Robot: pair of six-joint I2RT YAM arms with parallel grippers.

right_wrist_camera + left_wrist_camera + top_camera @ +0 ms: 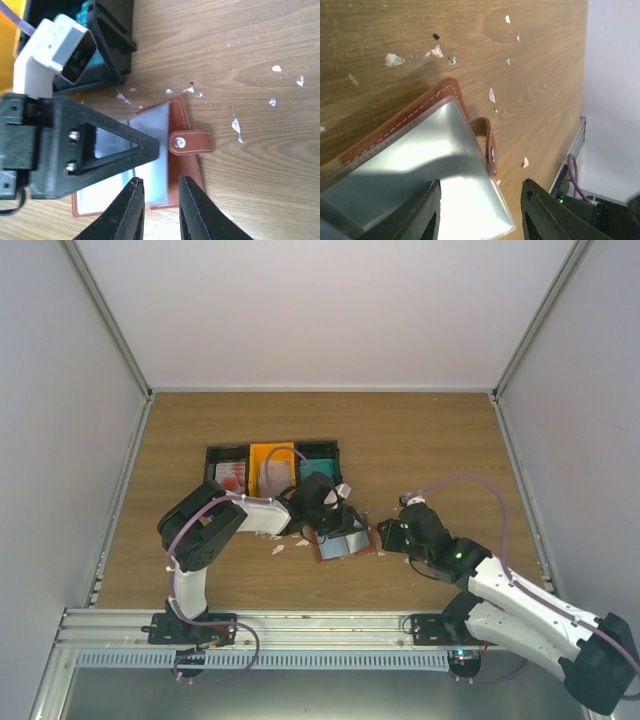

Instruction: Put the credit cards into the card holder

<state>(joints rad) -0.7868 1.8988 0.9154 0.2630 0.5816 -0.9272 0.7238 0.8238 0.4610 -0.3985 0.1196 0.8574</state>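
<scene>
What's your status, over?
Left end effector open over card holder. Right end effector at its edge, grip unclear. Scraps scattered nearby.

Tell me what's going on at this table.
Both arms are working on the open card holder, which lies flat on the table. The left gripper hangs over its clear plastic sleeve with fingers apart. The right gripper sits at the holder's right edge in the top view, fingers slightly apart. Some credit cards lie in the bins behind. Whether any card is in the holder cannot be told.

One card holder (187, 170); three bins (271, 447); a left claw (480, 200), a right claw (158, 200); several white scraps (236, 125).
</scene>
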